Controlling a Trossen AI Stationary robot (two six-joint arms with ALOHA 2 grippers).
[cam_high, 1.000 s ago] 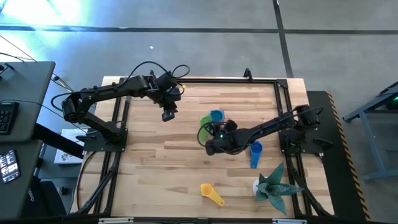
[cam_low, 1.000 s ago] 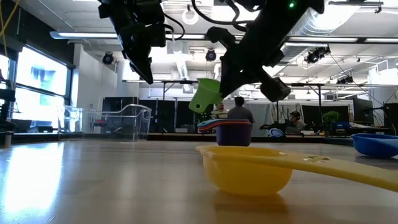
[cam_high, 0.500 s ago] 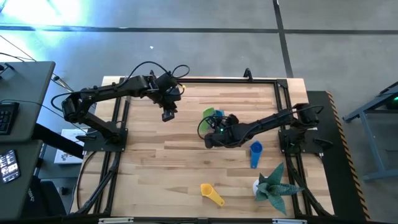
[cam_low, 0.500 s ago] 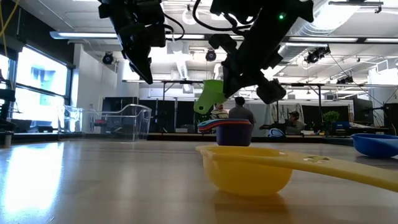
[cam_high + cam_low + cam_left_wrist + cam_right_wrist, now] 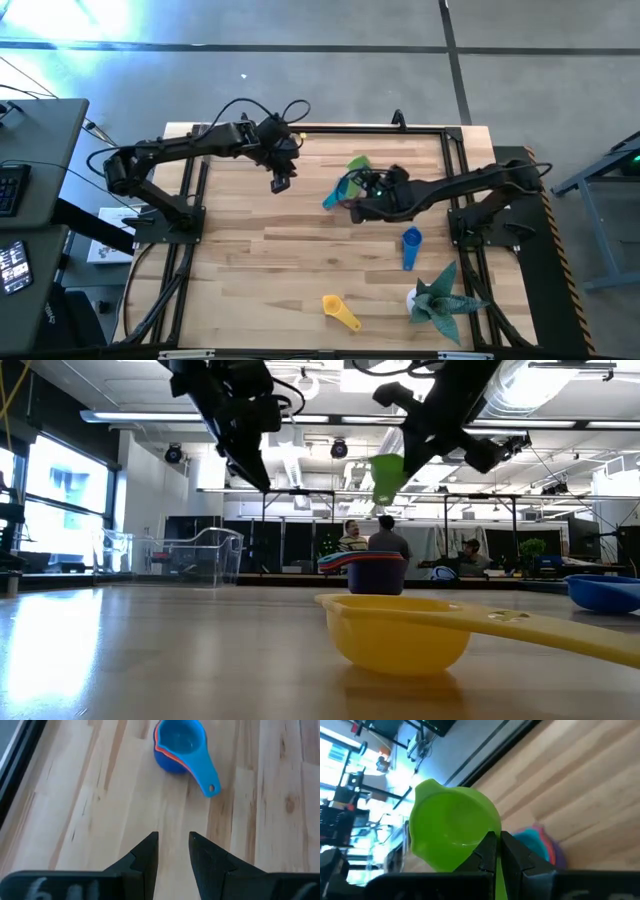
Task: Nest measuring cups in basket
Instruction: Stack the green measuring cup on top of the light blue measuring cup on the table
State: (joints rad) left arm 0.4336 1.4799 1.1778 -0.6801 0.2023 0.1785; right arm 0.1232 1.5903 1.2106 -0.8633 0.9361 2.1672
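My right gripper (image 5: 496, 845) is shut on a green measuring cup (image 5: 452, 830), held in the air (image 5: 386, 478) above and beyond a stack of nested cups (image 5: 375, 570). The stack is purple at the bottom, then red, with light blue on top (image 5: 180, 745), and stands on its base at mid table. My left gripper (image 5: 173, 845) hangs open over bare wood to the stack's left (image 5: 281, 182). A dark blue cup (image 5: 411, 245) and a yellow cup (image 5: 340, 311) lie nearer the front. No basket shows on the table in the high view. My right gripper pinches the green cup's handle (image 5: 498, 879) between its two fingers, close to where it meets the bowl. The fingers slant down from the table's right side. The cup is lifted clear of the table and the stack, its bowl tilted out past the fingertips.
A teal spiky plant figure (image 5: 440, 300) stands at the front right corner. In the low view a clear plastic shape (image 5: 200, 555) shows far off at the left; whether it is the basket, I cannot tell. Bare wood lies on the table's left half.
My right gripper has risen and drawn back toward the table's far and right edges, staying shut on the green cup. The cup has gone from just beside the stack to well above it and has turned in the hold.
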